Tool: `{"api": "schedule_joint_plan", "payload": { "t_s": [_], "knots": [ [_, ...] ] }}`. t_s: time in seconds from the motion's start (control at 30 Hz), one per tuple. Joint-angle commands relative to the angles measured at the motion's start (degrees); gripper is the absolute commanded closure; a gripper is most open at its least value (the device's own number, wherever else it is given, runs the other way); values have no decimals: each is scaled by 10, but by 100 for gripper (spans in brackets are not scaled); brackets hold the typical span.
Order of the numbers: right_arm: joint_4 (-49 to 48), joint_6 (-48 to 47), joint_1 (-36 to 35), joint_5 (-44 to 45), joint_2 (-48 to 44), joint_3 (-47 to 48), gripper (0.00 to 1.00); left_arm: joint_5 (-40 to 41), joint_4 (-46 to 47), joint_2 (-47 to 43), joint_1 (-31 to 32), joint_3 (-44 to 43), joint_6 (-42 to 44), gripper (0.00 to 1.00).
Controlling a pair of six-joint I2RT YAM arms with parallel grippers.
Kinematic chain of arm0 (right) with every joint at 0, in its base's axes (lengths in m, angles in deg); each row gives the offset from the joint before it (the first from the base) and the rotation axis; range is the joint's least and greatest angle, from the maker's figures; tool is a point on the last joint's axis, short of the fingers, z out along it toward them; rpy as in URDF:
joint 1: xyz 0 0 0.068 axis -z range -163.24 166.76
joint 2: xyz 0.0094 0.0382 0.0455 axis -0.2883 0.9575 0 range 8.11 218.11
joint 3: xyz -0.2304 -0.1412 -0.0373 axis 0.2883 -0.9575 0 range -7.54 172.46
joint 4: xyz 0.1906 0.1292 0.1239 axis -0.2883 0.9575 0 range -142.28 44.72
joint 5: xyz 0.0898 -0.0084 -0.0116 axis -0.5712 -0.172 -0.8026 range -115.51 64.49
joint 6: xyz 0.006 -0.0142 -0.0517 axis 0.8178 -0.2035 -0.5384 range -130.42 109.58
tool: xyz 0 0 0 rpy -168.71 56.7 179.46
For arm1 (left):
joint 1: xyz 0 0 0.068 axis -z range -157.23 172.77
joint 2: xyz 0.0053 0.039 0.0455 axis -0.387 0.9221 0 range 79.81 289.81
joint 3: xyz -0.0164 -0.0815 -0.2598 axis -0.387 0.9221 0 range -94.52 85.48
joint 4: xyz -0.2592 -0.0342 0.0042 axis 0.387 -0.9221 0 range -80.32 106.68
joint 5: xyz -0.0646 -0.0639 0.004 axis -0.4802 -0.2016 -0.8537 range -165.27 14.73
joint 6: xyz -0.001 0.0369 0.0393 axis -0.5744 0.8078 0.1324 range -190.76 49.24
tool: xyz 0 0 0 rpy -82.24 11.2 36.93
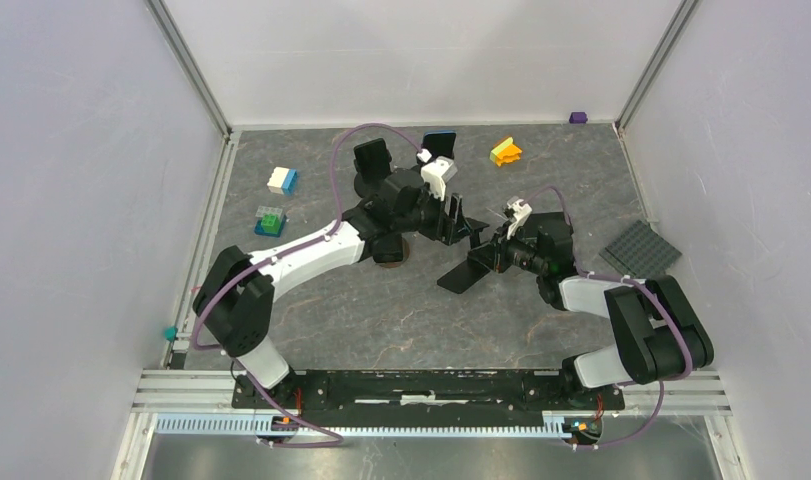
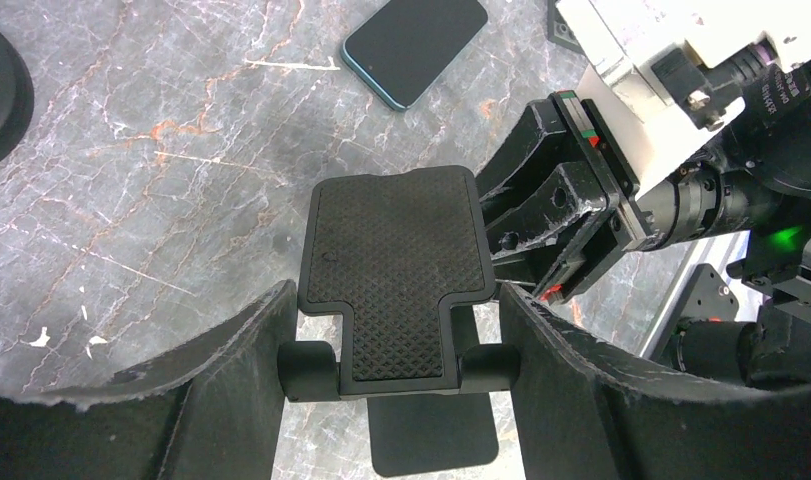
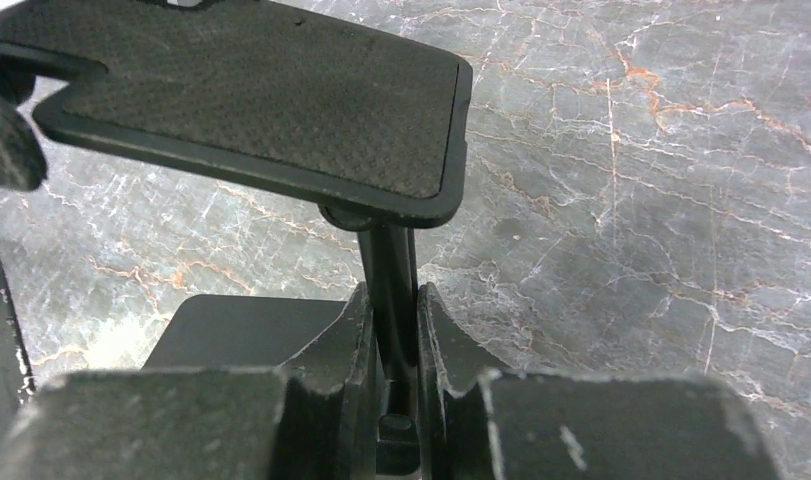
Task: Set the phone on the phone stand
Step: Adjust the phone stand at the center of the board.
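The right gripper (image 3: 393, 312) is closed on the thin upright post of the phone stand (image 2: 396, 255), its two pads pinching the post just under the textured cradle plate. Next to it, the left gripper (image 2: 396, 335) has its fingers (image 2: 231, 370) spread wide on either side of the cradle's two lower hooks. They sit close enough to look like contact, but I cannot tell whether they actually press. Beyond the stand, the phone (image 2: 413, 45) lies flat and face up on the marbled table (image 2: 131, 200), apart from the stand and held by nothing, so the placing itself is not yet begun. The main risk is the stand. With both arms on it, any disagreement between them could twist the cradle on its joint or tip the base. A pinch on so narrow a post may also let it swivel. Later, the flat phone offers little edge to grasp and could skid across the stone.
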Motion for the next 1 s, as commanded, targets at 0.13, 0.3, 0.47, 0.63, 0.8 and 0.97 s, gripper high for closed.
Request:
{"api": "schedule_joint_plan", "payload": {
  "t_s": [0.13,0.3,0.47,0.63,0.8,0.97],
  "knots": [
    [-62,106,16,9,-26,46,100,15,2,-11,41,59,25,80],
    [-67,113,20,7,-32,46,100,32,4,7,53,72,13,80],
    [-76,126,28,0,-36,45,100,32,4,19,61,79,5,79],
    [-87,139,37,-5,-40,45,100,20,19,42,70,75,-12,77],
    [-91,144,40,-9,-45,44,100,13,21,58,76,76,-27,76],
    [-91,140,43,-10,-46,44,100,20,24,59,80,77,-23,76]
  ]
}}
